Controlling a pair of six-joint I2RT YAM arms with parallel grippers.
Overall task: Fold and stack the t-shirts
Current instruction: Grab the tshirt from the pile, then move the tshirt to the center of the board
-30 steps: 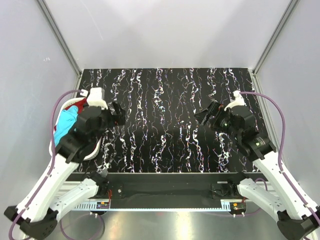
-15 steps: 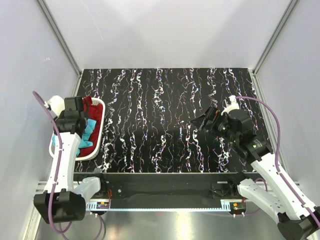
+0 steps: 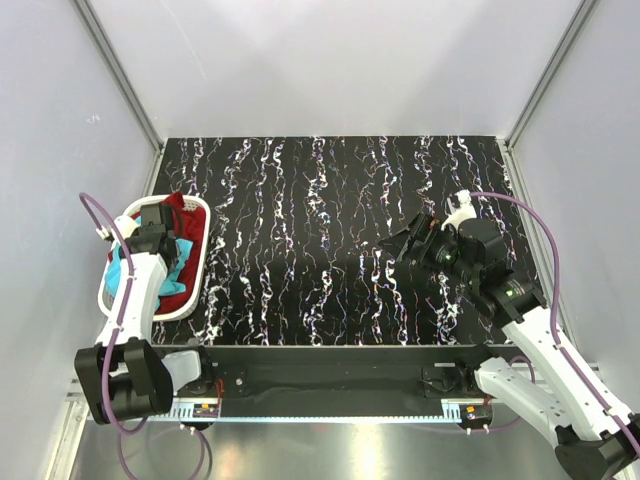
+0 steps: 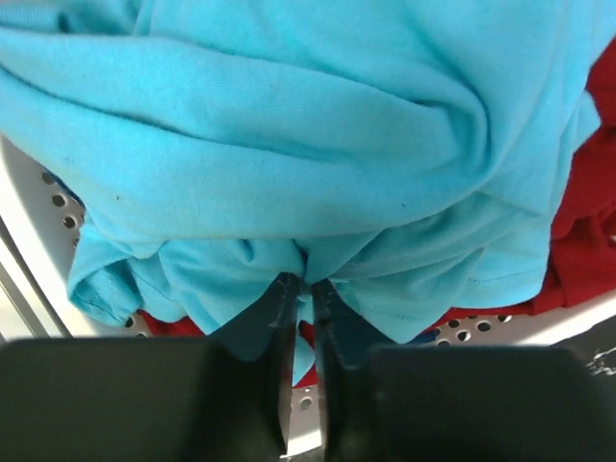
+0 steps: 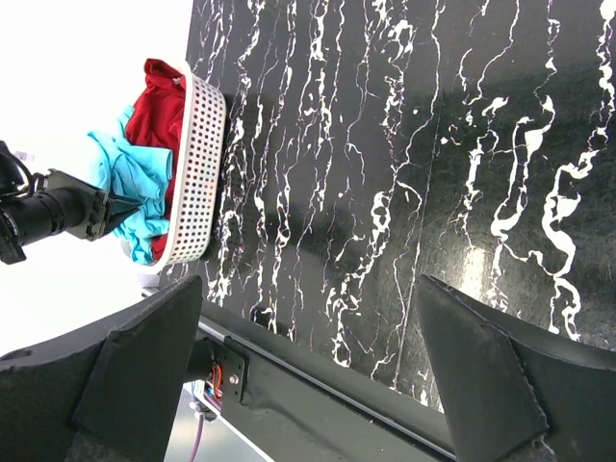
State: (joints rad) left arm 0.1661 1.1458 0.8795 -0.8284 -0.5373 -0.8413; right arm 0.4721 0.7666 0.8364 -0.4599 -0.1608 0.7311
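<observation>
The turquoise t-shirt point(image 4: 289, 125) lies crumpled on top of the dark red t-shirt point(image 4: 587, 241) inside the white laundry basket point(image 3: 196, 262) at the table's left edge. My left gripper point(image 4: 299, 281) reaches down into the basket and is shut on a fold of the turquoise cloth. From above, the left gripper point(image 3: 165, 250) sits over the basket with turquoise t-shirt point(image 3: 181, 252) and red t-shirt point(image 3: 177, 210) showing around it. My right gripper point(image 3: 408, 240) hovers over the right half of the table, open and empty. The right gripper point(image 5: 310, 284) faces the basket point(image 5: 197, 173).
The black marbled tabletop point(image 3: 320, 230) stretches between the basket and the right arm. White walls with metal posts enclose the table at left, right and back. A black rail point(image 3: 330, 370) runs along the table's near edge.
The left arm swung from above the table to over the basket, went down into it and shut its open jaws on the turquoise shirt. The right arm shifted only slightly.
</observation>
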